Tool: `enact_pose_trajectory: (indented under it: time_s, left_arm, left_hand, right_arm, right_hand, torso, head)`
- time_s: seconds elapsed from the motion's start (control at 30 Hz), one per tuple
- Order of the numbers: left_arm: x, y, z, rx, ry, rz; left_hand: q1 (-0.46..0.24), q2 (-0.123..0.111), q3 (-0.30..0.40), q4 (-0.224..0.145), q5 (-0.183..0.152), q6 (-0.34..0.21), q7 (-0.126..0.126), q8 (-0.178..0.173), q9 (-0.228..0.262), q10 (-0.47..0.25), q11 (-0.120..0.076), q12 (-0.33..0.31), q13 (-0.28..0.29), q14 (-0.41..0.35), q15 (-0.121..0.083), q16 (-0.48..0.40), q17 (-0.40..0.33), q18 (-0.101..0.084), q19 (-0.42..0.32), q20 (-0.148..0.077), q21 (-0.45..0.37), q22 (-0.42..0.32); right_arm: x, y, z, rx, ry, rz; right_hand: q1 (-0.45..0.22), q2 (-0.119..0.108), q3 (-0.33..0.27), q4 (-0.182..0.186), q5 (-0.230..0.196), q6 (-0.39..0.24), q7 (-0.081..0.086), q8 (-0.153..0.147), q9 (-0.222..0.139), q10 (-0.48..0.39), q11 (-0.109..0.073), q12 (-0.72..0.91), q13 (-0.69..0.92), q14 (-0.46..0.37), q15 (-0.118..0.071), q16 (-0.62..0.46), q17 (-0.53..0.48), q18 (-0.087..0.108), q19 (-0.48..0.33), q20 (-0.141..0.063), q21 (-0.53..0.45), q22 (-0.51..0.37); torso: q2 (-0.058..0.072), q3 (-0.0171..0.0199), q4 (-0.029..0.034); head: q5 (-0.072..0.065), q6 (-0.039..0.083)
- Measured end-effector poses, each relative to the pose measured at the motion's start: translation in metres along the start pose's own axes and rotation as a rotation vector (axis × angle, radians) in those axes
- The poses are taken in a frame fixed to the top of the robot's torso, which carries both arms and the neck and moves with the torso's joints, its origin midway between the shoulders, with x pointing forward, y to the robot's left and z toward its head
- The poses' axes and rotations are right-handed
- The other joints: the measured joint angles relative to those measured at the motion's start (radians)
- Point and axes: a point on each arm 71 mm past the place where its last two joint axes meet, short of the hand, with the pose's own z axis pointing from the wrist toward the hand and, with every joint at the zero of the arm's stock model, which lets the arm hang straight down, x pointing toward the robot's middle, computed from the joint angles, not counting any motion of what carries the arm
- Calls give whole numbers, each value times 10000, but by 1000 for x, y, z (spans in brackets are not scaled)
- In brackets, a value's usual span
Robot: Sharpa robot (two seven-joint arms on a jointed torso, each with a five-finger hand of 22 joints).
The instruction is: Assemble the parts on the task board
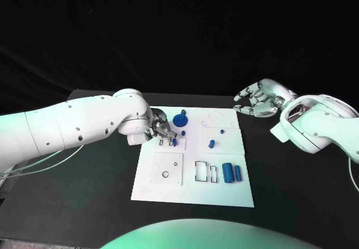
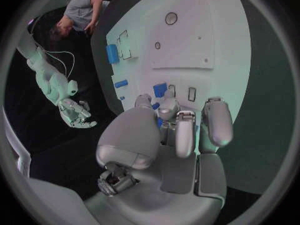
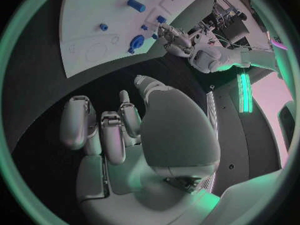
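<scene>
Task board [image 1: 224, 192]: white plate on black table [image 1: 97, 202], in a dark room. Left hand [image 1: 162, 132]: fingers over the board's near-left area, part open above a small blue part [image 1: 174, 141]. Right hand [image 1: 258, 98]: off the board's far-right corner, fingers loosely curled, holding nothing. Loose parts to the right of the left fingers: one blue gear [image 1: 180, 120], two blue cylinders [image 1: 227, 173] side by side, two small blue pegs [image 1: 211, 143].

So the count: one white task board [image 1: 224, 192] on the black table [image 1: 299, 181]. Blue parts I can make out from the head view: one round gear-looking disc [image 1: 180, 121], two cylinders [image 1: 227, 173] lying side by side, and roughly four small bits [image 1: 211, 143], though a hand partly covers one. Two hands total, left hand [image 1: 162, 133] and right hand [image 1: 256, 98].
</scene>
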Motion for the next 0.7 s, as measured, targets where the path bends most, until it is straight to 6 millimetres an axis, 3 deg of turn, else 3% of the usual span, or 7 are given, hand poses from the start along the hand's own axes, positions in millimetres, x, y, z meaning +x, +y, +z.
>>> enact_pose_trajectory:
  time_s: [0.17,0.7]
  left_arm:
    - [0,-2,1,8,12,10]
    - [2,-3,2,-18,156,100]
  left_hand:
    - [67,-12,0,0,354,-6,-6,0,30,-37,-37,0,29,0,0,0,0,0,0,0,1,28]
    - [344,79,0,0,355,-34,-34,141,94,-36,-37,0,88,37,-36,0,-1,-1,0,0,2,60]
  right_arm:
    - [0,0,0,3,5,-2]
    - [1,0,1,16,25,-8]
  right_hand:
    - [0,0,0,0,40,0,0,0,-1,0,0,0,0,0,0,0,0,0,0,0,0,-1]
    - [0,0,56,1,91,0,0,0,7,0,0,0,1,0,0,0,0,0,0,1,-35,-3]
  torso:
    - [2,0,-3]
    - [4,4,13]
  head:
    - [-6,-10]
    - [-34,-77]
